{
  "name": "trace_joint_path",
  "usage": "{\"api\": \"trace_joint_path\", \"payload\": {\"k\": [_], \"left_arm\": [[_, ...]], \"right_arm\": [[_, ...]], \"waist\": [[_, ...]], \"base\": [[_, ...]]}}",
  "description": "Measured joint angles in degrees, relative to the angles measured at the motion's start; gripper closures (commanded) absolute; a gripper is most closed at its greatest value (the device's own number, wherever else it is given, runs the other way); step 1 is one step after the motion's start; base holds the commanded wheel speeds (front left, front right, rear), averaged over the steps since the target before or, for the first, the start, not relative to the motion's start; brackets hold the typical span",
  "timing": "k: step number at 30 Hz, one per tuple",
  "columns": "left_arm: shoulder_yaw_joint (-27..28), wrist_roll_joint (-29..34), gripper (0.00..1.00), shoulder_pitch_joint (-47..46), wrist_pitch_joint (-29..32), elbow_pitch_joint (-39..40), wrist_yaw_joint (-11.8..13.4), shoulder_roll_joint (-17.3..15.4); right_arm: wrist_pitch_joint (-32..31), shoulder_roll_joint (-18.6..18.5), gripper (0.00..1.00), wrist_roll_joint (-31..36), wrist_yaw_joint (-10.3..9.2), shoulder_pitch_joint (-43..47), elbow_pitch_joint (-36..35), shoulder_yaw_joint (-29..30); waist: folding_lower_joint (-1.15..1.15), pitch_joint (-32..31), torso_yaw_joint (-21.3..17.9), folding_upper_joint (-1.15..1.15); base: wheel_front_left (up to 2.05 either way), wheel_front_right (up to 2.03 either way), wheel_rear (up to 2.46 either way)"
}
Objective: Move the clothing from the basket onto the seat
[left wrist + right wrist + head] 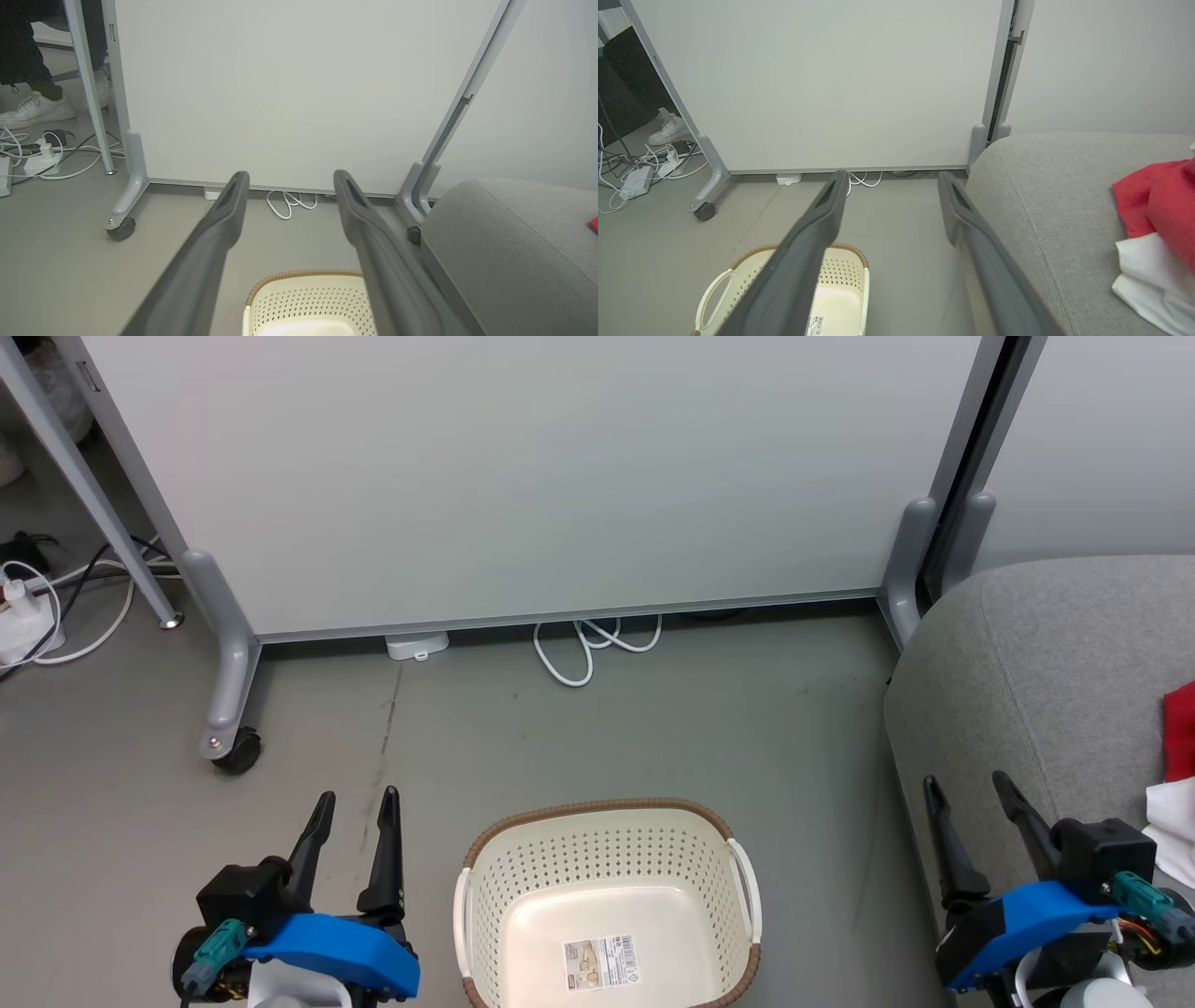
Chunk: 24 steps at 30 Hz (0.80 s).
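We are holding both arms low and near, the left jaws spread apart and gripping nothing to the left of the basket (607, 845), the right jaws likewise apart and empty over the near left corner of the seat (1036, 663). The basket is standing on the floor between them, showing nothing inside but a label (602, 961) on its bottom. The clothing (1153, 205), red with a white part, is lying on the seat to the right, so we are judging the move as good as done. What is worrying us is that heap: it is running past the right edge of our head view, so we cannot tell how close it is lying to the seat's edge, and loose fabric there could be sliding off. The right jaws are hanging near it and any swing rightward could be snagging a fold. Farther off, a wheeled partition (560, 476) is closing the scene, with its caster (239, 750), a looped white cable (583, 649) and a person's shoe (35, 111) beyond; none is crowding us.
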<state>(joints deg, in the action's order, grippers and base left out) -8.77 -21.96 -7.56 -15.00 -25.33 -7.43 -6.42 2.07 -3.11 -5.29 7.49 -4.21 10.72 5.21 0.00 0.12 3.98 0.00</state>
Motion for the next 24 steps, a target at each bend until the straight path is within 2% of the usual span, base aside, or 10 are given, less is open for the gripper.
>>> {"api": "trace_joint_path", "payload": {"k": [14,15,24], "left_arm": [[-1.13,-0.73,0.0,-0.35,0.0,-0.67,0.0,-0.29],[-1.22,-0.86,1.0,-0.36,0.0,-0.71,0.0,-0.33],[-1.24,-1.58,1.0,4.26,0.65,-4.45,0.01,0.58]], "right_arm": [[0.09,0.12,0.0,0.12,0.0,0.06,0.29,0.12],[0.09,0.12,1.0,0.11,0.0,0.06,0.31,0.09],[-0.46,0.47,1.0,-0.81,0.0,1.66,5.03,0.19]], "waist": [[0.0,0.26,-0.51,0.0],[0.0,0.29,-0.56,0.0],[0.0,0.31,-0.66,0.0]], "base": [[0.0,0.0,0.0],[0.0,0.0,0.0],[0.0,0.0,0.0]]}}
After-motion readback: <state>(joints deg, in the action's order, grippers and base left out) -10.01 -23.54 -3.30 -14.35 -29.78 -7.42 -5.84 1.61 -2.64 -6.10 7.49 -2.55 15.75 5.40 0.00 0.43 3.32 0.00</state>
